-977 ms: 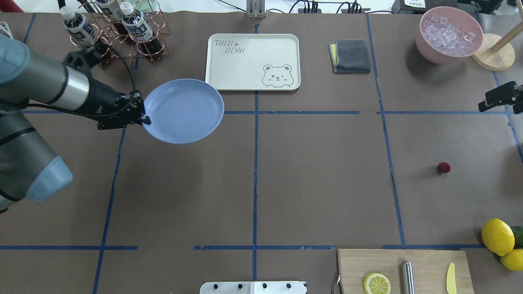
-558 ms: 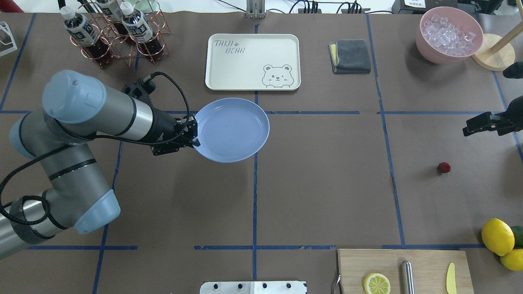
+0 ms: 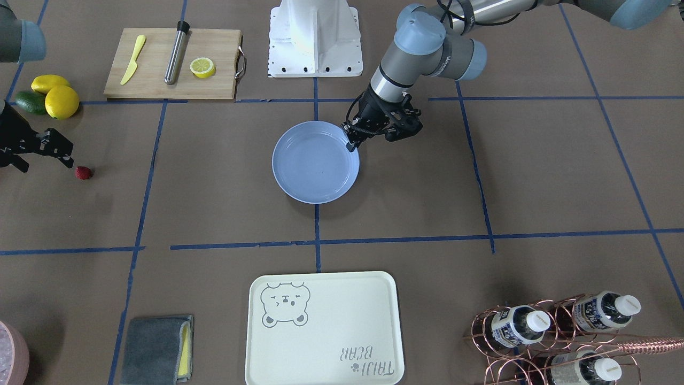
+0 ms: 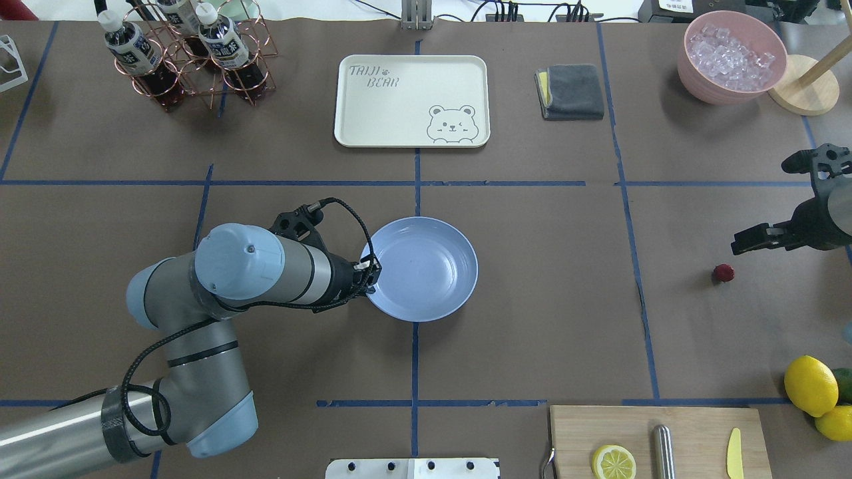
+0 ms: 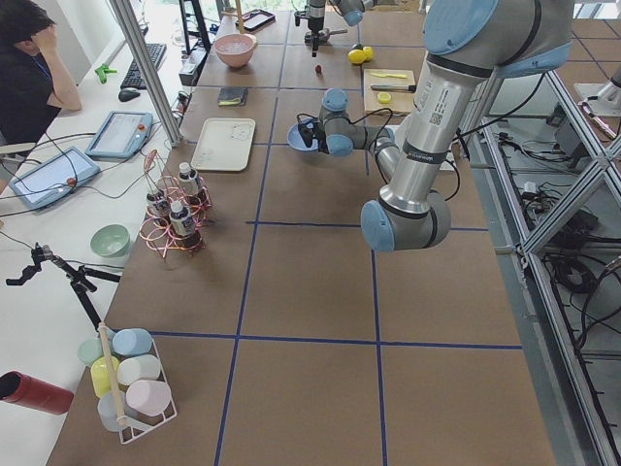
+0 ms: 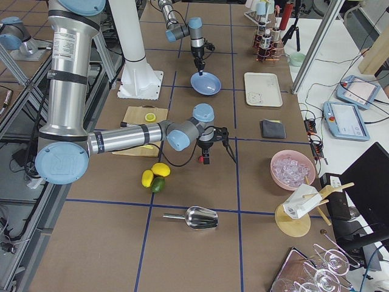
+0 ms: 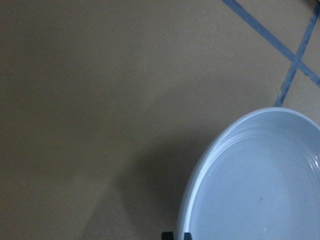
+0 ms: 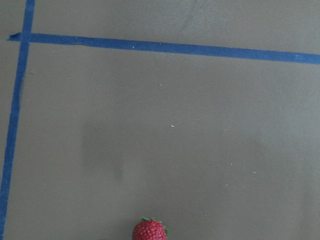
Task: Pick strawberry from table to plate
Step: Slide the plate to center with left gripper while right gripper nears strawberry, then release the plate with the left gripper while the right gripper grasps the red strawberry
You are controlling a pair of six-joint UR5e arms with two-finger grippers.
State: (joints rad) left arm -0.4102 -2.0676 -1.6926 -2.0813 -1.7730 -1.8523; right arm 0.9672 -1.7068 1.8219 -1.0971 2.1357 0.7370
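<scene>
One plate [image 4: 426, 266], rim in left gripper [image 4: 371, 272]; strawberry [image 4: 723, 273] apart.

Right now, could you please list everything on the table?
strawberry: 1, dark red, on the table, right side
plate: 1, light blue, mid-table, empty
tray: 1, cream, far centre
cloth: 1, grey, beside the tray
bowl: 1, pink, far right, holds ice
whole lemons: 2, yellow, near right edge
avocado: 1, green, beside the lemons
cutting board: 1, wooden, near edge, bearing lemon half, yellow knife, metal rod
bottles: 3, copper rack, far left
left gripper: 1, black, shut on the plate's rim
right gripper: 1, black, open, beside the strawberry
</scene>
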